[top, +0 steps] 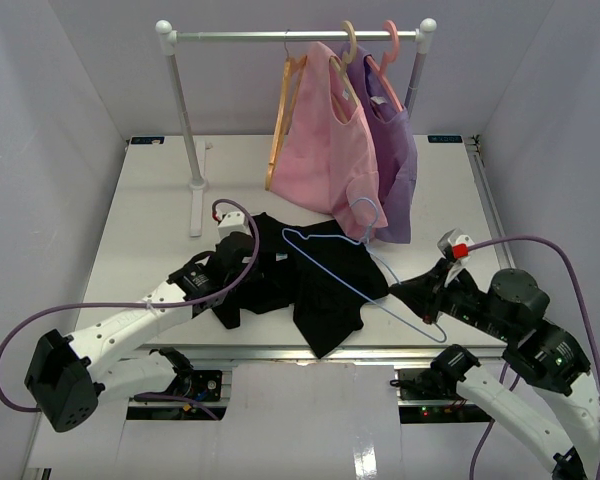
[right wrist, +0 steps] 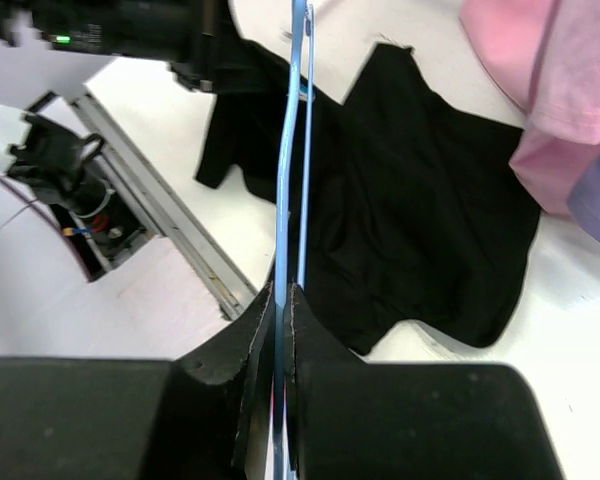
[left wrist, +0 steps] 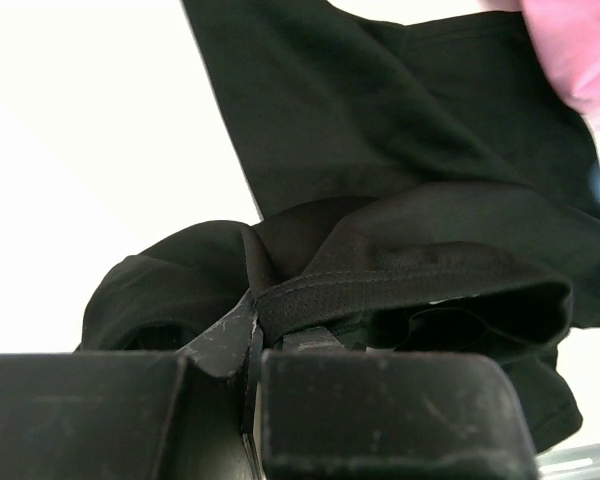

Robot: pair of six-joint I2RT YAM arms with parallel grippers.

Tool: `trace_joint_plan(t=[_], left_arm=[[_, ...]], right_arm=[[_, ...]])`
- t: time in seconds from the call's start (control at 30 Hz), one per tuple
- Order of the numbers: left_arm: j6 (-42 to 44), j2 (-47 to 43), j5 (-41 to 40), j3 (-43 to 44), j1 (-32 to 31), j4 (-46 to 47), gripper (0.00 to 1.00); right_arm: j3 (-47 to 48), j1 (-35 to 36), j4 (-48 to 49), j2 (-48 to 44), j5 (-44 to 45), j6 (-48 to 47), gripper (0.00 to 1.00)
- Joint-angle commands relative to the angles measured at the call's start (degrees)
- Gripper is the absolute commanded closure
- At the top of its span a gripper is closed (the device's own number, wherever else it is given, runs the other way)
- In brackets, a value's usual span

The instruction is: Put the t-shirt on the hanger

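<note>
The black t-shirt lies crumpled on the white table in front of the arms. My left gripper sits at its left side; in the left wrist view my left gripper is shut on a stitched band of the t-shirt. The thin light-blue hanger is held up tilted above the cloth, its hook toward the hanging clothes. At the hanger's right end, my right gripper holds it. From the right wrist, that gripper is shut on the hanger wire, above the t-shirt.
A clothes rack stands at the back, its post base on the left. On it hang a pink garment, a purple garment and a bare tan-orange hanger. A metal rail runs along the table's near edge.
</note>
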Motion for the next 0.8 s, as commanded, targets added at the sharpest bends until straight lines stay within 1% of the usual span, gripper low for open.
trace_joint_plan(t=[0.0, 0.13, 0.23, 0.37, 0.47, 0.6, 0.77], left_arm=[[0.88, 1.75, 0.47, 3.39, 0.84, 0.46, 1.0], [0.97, 2.26, 0.82, 4.83, 0.93, 0.35, 1.0], [1.15, 1.07, 2.34, 5.56, 0.98, -0.07, 1.0], [1.32, -1.23, 3.76, 6.2, 1.02, -0.92, 1.0], [1.85, -2.16, 4.53, 6.67, 1.02, -1.3, 1.0], [2.38, -1.82, 4.93, 7.43, 0.93, -1.82, 1.0], [3.54, -2.17, 8.34, 7.8, 0.97, -1.82, 1.0]], right_arm=[[2.59, 0.2, -2.22, -3.26, -4.98, -0.19, 0.92], [4.15, 0.11, -5.44, -3.28, -4.41, -1.4, 0.92], [2.65, 0.11, -4.7, -2.77, -6.87, -1.83, 0.92], [-0.39, 0.02, -1.3, -1.45, -7.49, -1.39, 0.92], [-2.82, 0.11, 4.02, -0.28, -11.04, -0.29, 0.92], [-3.75, 0.02, 6.26, 2.59, -9.9, 0.02, 0.92], [-6.48, 0.02, 12.24, 4.37, -10.33, 1.12, 0.92]])
